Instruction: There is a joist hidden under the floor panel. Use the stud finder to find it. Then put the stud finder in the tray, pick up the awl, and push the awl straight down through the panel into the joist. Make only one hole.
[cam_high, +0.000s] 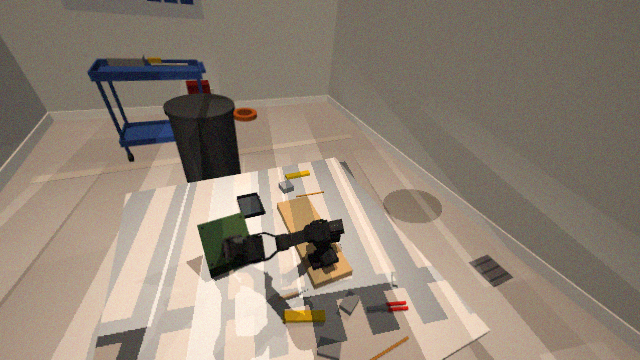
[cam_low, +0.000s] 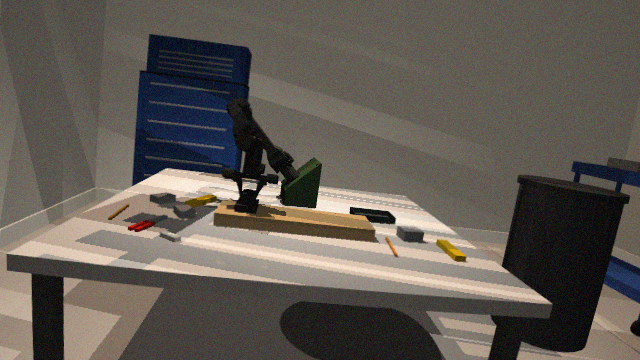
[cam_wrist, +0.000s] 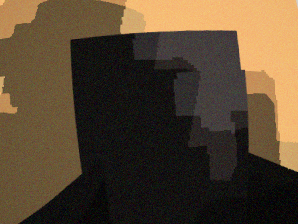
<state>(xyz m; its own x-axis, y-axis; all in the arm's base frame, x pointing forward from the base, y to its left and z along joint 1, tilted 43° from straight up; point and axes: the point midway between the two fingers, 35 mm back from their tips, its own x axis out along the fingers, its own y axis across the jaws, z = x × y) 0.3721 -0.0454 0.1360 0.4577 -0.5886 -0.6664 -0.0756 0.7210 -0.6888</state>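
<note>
The floor panel (cam_high: 296, 210) (cam_low: 320, 227) (cam_wrist: 270, 35) is a long tan board on the table. My gripper (cam_high: 323, 248) (cam_low: 248, 192) is shut on the stud finder (cam_high: 320, 261) (cam_low: 246, 202) (cam_wrist: 150, 100), a black block. It is upright at the panel's near end in the top view, on the panel or very slightly above it; contact is hard to tell. The block fills most of the wrist view, with panel around it. The tray (cam_high: 251, 205) (cam_low: 372, 215), black and shallow, lies beside the panel's far end. The awl (cam_high: 290, 295), with a tan handle and thin shaft, appears to lie beyond the near end.
My arm stands on a green sloped base (cam_high: 220, 232) (cam_low: 307, 185). Red-handled pliers (cam_high: 397, 308) (cam_low: 141, 226), yellow bars (cam_high: 304, 316) (cam_low: 451, 250), grey blocks (cam_high: 349, 304) (cam_low: 410, 233) and orange sticks (cam_high: 390, 348) (cam_low: 391, 247) lie around the panel.
</note>
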